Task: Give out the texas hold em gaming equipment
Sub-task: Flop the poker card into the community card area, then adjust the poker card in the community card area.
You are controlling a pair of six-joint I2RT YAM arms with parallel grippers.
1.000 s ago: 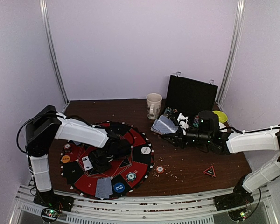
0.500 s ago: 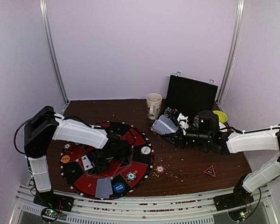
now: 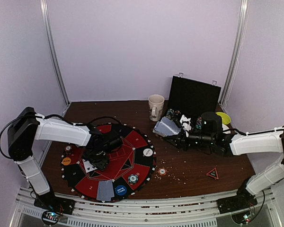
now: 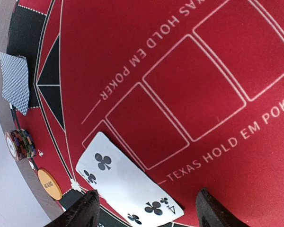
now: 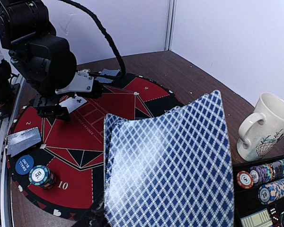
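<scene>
A four of clubs (image 4: pixel 130 189) is lying face up on the red mat (image 4: pixel 180 71). The blue-backed cards (image 5: pixel 170 165) are standing fanned.

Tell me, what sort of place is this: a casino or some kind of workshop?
Probably a robot test booth, not a casino: plain lilac walls close in a brown wooden table, two white-and-black robot arms are bolted at its edge, and a round red-and-black Texas Hold'em mat lies on it.

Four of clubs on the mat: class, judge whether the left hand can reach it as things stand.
Probably yes: the open left hand hangs just above the four of clubs, nothing between.
</scene>
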